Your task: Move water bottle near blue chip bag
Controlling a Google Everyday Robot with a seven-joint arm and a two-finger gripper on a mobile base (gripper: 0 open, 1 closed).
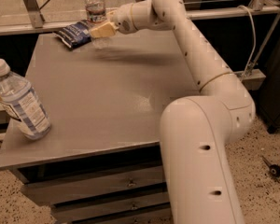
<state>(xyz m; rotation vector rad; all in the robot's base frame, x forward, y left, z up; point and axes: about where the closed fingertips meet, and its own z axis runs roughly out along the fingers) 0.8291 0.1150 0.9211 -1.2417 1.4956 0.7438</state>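
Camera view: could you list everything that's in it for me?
water bottle: one, clear with white cap, far edge of table, beside the bag
blue chip bag: one, dark navy, far left of table
bigger bottle: one, clear with blue-and-white label, near left of table
table: one, grey, drawers in front, centre
arm: one, white, reaching from the right
gripper: one, tan fingers, closed on the water bottle
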